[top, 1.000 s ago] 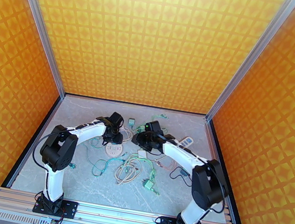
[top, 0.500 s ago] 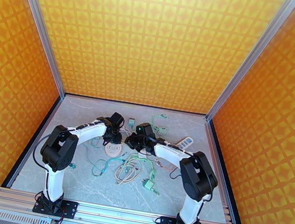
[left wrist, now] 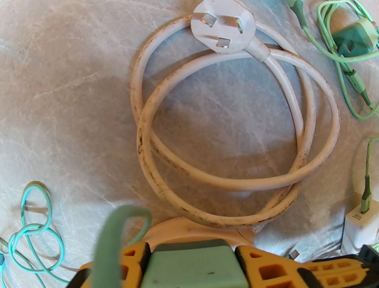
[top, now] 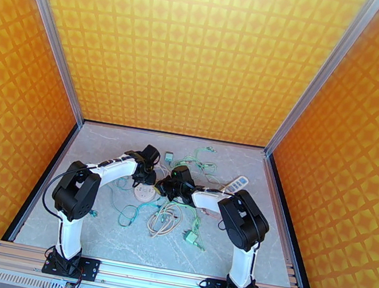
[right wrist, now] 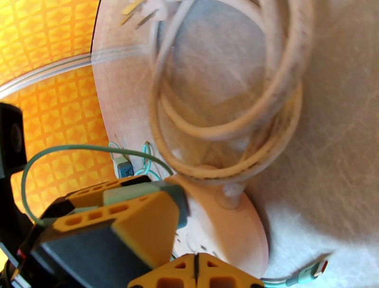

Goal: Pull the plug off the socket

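Socket — the round white disc — lay between both arms, the green plug on top, apparently not yet out. A crooked pull could lift the disc too, its coiled white cord dragging. Both arms reached inward, elbows bent — left gripper clamped on the plug, right gripper closed, empty, at the disc's rim.

Glossy orange-yellow diamond-patterned back wall panel far beyond the jaws, matching orange side wall panels to their left and right, silver aluminium corner posts, pale grey marbled tabletop beneath the jaws, silver slotted rail behind them, bright even light
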Controlling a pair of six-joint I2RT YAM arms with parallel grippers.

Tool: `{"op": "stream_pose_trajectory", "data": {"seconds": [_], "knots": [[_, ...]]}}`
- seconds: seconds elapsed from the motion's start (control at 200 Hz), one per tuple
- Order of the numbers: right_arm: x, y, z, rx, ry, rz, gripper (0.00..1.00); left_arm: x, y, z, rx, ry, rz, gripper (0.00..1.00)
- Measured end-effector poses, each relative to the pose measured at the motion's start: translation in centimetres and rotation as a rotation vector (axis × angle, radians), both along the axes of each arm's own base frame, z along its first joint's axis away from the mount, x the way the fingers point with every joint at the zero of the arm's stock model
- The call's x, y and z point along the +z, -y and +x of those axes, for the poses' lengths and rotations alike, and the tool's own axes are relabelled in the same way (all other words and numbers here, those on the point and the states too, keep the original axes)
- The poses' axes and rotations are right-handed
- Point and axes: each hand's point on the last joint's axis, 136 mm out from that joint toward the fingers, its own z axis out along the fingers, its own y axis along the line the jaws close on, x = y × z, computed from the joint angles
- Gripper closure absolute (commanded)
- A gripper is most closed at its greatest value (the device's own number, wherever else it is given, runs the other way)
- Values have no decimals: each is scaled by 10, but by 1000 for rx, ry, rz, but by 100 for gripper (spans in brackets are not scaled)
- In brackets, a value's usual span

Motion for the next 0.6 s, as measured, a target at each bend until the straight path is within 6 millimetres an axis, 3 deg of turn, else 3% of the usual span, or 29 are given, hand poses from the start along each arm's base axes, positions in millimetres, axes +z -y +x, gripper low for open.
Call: {"op": "stream_pose_trajectory", "data": {"seconds": [0.6], "knots": [[-13, 5, -6, 10, -60, -77, 100, 1, 3, -4, 4, 16, 12, 67]]}}
